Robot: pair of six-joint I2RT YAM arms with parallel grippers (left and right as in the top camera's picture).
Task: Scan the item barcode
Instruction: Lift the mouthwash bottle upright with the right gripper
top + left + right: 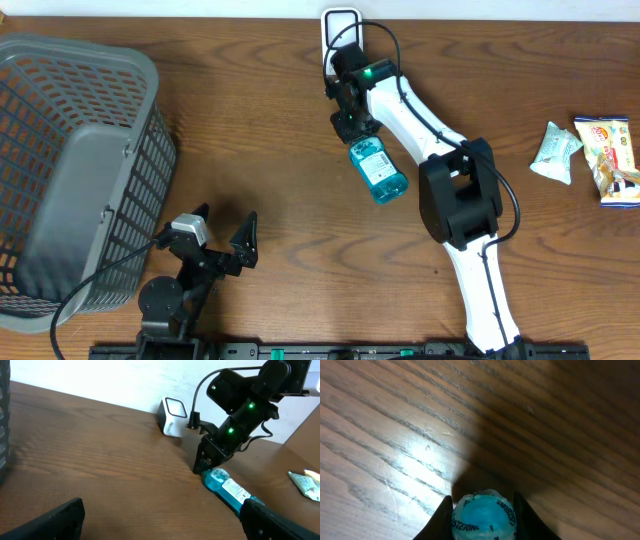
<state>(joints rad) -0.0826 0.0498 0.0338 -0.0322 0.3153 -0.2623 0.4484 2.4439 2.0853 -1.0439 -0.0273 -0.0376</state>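
Our right gripper (pixel 482 505) is clamped on the cap of the bottle (pixel 377 170), a finger pressed to each side. The blue body trails back from it toward the arm's base, low on the surface (pixel 250 120). The scanner (pixel 172 416) stands just beyond the gripper. We should grip firmly, lift, and roll the label toward the scanner's window; we cannot see the barcode. All three views show the grip. The overhead and the left wrist view show our left gripper (pixel 222 245), spread wide and well apart.
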